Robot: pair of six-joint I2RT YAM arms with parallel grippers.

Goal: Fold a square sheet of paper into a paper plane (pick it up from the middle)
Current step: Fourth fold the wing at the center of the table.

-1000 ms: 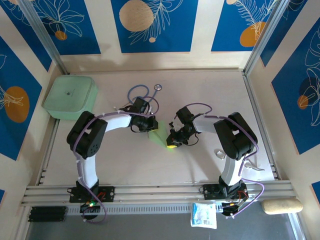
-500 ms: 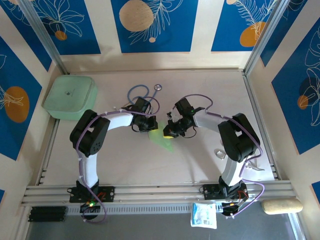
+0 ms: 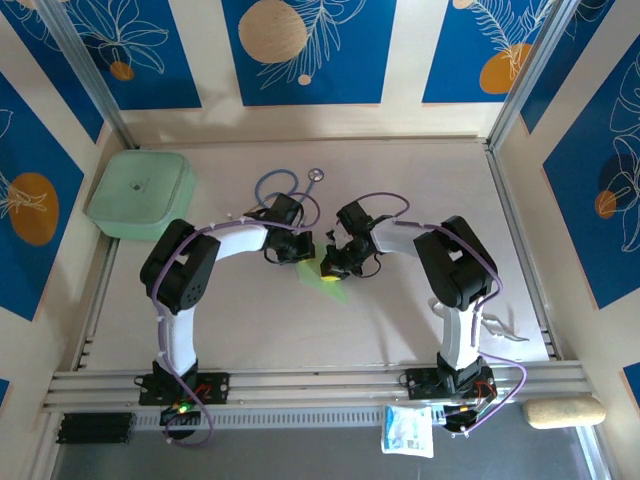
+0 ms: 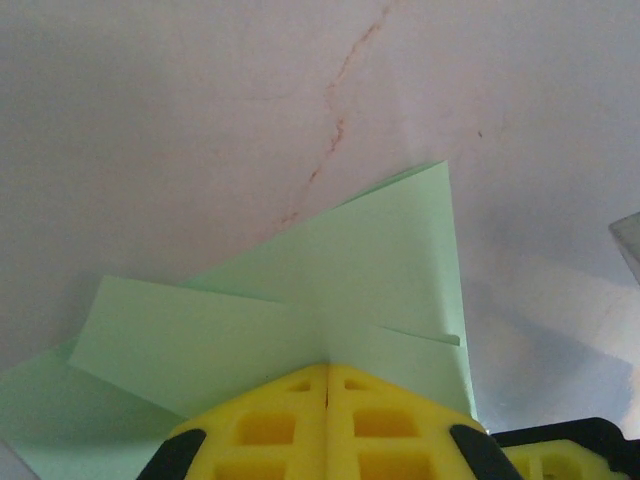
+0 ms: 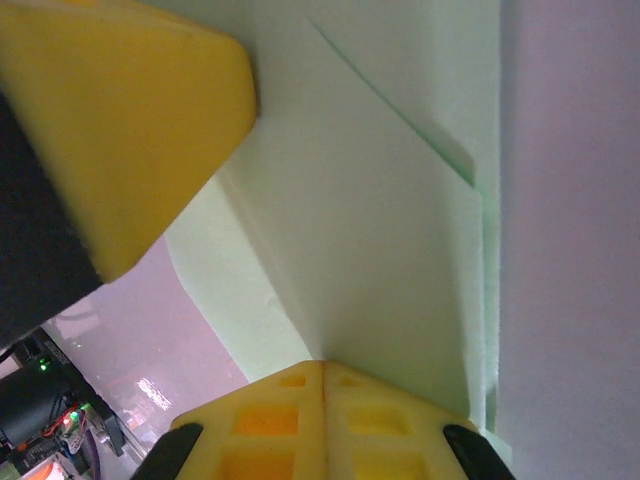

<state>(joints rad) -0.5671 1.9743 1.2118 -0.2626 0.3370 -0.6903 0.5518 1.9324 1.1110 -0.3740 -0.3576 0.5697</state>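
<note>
Pale green paper plane, one.

The folded paper is thin and matt, pale green, with crisp creases. The left pincer and right pincer have fingertips of yellow moulded plastic, smooth and dully shiny, with square recesses. The bench is pale, smooth and faintly glossy, marked by a thin reddish hairline. The rails along its near edge are bare grey metal.
</note>
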